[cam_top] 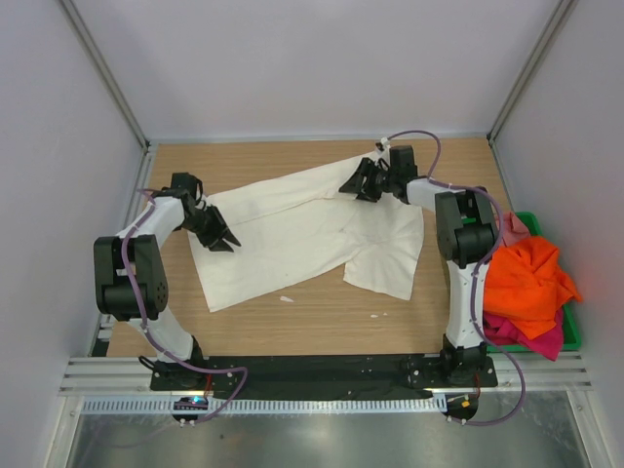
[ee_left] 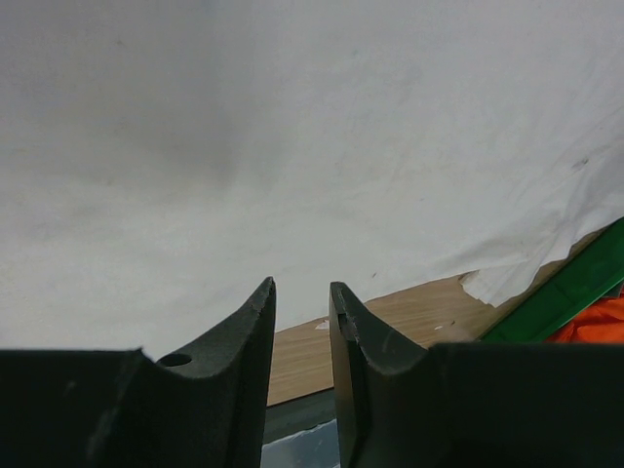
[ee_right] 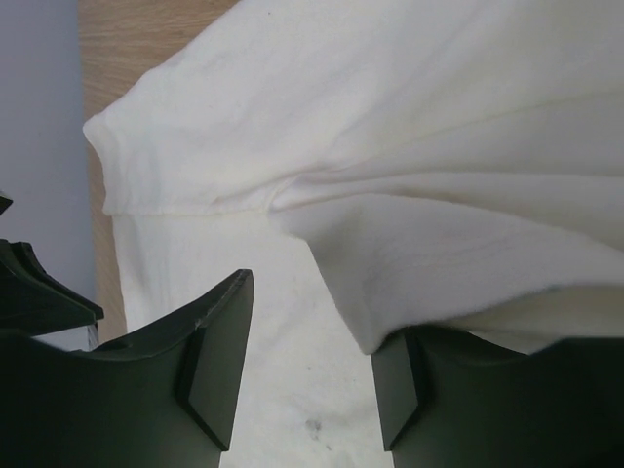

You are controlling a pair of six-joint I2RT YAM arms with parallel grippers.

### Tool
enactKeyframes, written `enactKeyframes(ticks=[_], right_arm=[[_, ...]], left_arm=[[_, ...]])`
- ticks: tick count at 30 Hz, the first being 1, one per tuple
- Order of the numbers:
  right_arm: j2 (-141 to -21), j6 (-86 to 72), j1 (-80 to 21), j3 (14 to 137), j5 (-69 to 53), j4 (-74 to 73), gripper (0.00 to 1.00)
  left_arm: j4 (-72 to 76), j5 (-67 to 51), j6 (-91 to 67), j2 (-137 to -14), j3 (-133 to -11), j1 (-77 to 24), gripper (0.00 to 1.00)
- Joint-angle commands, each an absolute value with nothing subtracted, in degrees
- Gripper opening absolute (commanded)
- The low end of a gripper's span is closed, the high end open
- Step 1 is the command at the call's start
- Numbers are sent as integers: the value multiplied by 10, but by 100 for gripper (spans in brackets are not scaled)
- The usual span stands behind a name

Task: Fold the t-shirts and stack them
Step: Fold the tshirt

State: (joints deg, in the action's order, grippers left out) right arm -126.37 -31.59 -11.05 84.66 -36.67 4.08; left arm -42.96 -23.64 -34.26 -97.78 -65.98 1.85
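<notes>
Right gripper (ee_right: 312,322): jaws apart, straddling a raised ridge of the large cream-white cloth t-shirt (cam_top: 302,234) at its far edge, by a sleeve. Cloth drapes over one finger; nothing is pinched yet.

Left gripper (ee_left: 302,288): jaws a narrow gap apart with bare wood showing through, so I read it as released. It sits at the shirt's left edge.

The shirt lies spread but skewed on the light wooden table (cam_top: 322,317), rumpled at the far side.

Judgement: this is the first step, squaring the shirt for fold one, with no stack begun. The next move calls for firm pinches on both edges, then an even pull to flatten.

Surroundings: a green plastic bin (cam_top: 571,336) sits just beside the right arm, heaped with a bright orange shirt (cam_top: 522,278), a magenta shirt (cam_top: 531,336) and a dusty pink shirt (cam_top: 512,229). That arm stands close against the heap. A small white fleck (cam_top: 286,298) lies near the shirt's near hem, harmless I think.
</notes>
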Motion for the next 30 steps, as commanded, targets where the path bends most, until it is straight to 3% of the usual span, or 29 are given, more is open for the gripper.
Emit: enactKeyframes(ticks=[1,4,9,17,30], right_arm=[[-1226,-372,-117,847,-383,98,54],[-1218,-426,-117,844,-371,114,38],[-1216,-520,-116,857,-347,80,1],[-1209,-662,-116,826,-343,53,1],[-1171,-666,-118,831,-297,-88,1]], left_arm=[[-420,-249,-344,-978,-669,18,30],[-420,-248,-342,-977,-671,18,29],[-421,-247,-339,-975,-669,18,30],[-417,-250,-338,-978,-668,18,29],[-412,-252,-339,-985,-668,18,29]])
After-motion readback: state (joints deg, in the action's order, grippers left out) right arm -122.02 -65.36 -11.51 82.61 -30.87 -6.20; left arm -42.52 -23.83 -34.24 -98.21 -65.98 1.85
